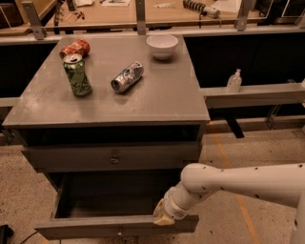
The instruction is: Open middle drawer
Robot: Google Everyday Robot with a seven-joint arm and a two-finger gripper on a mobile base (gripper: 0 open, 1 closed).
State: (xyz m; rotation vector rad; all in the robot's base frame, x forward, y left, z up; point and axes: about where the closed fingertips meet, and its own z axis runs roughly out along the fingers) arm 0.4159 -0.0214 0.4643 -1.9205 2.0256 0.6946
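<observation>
The grey cabinet has a shut drawer front with a small knob under its top. Below it the middle drawer stands pulled out toward the camera, its dark inside showing, its knob at the lower frame edge. My gripper rests on the top edge of that drawer's front, right of the knob. The white arm reaches in from the right. The lowest drawer is out of view.
On the cabinet top stand a green can, a red can lying down, a silver can lying down and a white bowl. A small bottle stands on a rail at the right. A workbench runs behind.
</observation>
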